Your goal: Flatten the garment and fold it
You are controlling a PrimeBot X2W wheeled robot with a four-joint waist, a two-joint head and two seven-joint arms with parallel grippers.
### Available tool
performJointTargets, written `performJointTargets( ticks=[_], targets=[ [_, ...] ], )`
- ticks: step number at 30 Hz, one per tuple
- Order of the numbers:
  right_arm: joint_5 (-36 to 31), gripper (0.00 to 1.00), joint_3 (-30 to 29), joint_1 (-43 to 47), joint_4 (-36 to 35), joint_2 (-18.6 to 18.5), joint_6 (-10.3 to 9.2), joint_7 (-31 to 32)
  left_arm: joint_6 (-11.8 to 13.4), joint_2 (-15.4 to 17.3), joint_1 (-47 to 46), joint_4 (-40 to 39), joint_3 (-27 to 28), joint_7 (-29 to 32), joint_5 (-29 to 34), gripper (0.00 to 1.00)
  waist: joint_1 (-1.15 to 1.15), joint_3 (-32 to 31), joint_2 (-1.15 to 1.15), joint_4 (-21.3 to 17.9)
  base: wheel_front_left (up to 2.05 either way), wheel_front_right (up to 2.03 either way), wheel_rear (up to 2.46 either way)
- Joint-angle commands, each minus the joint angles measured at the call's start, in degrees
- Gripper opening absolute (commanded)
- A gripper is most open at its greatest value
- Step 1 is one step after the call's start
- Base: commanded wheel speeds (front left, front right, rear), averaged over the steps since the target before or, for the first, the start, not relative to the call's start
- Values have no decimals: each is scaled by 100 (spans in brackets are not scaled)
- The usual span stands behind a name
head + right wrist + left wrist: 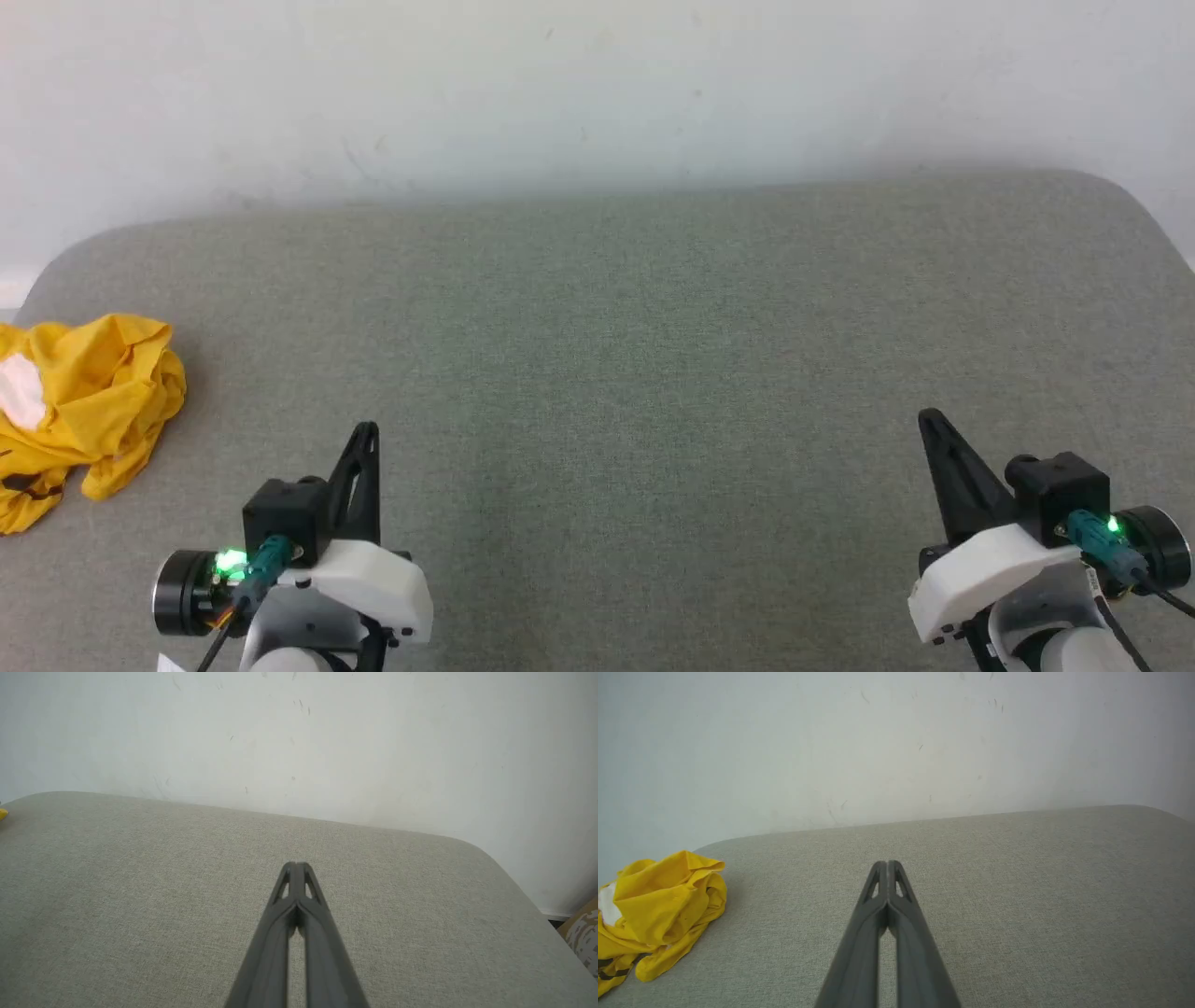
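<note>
Head cam has the garment (93,401) bunched in a crumpled heap at the far left edge of the grey padded surface (653,355), partly running out of the picture. It's mustard yellow, with a white patch on its left side and a bit of black marking low down. It's not flat at all, folds everywhere.

My left gripper (367,432) sits at lower left, fingers pressed together and pointing up the view, holding nothing. It's to the right of the shirt, near it but apart, with bare fabric between them. On the left wrist cam the two dark fingers (861,942) meet at the tip, and the yellow heap lies off to their left by the pad's rounded corner.

My right gripper (930,418) is at lower right, well apart from the shirt, and also pinched closed on nothing. Its wrist cam shows the tips touching with bare grey fabric past them, plus a sliver of yellow at the left edge. There's a scuffed white wall (597,84) behind the pad. Something tan-and-white patterned (581,933) peeks in at that view's lower right, can't tell what it is.
</note>
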Motion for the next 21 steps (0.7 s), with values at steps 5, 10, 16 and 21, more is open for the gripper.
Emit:
performJointTargets(
  ticks=[5, 10, 16, 21],
  targets=[
    [-42, 0, -2, -39, -35, 23, -12, 3, 36, -12, 29, -32, 20, 2, 20, 0, 0, 0, -1, 0, 0, 0, 0],
    [-42, 0, -2, -39, -35, 23, -12, 3, 36, -12, 29, -32, 20, 2, 20, 0, 0, 0, -1, 0, 0, 0, 0],
    [-42, 0, -2, -39, -35, 23, -12, 3, 36, -12, 29, -32, 20, 2, 20, 0, 0, 0, -1, 0, 0, 0, 0],
    [5, 100, -1, 0, 7, -3, 0, -1, -1, 1, -1, 5, -6, -2, -2, 100, 0, 0, -1, 0, 0, 0, 0]
  ],
)
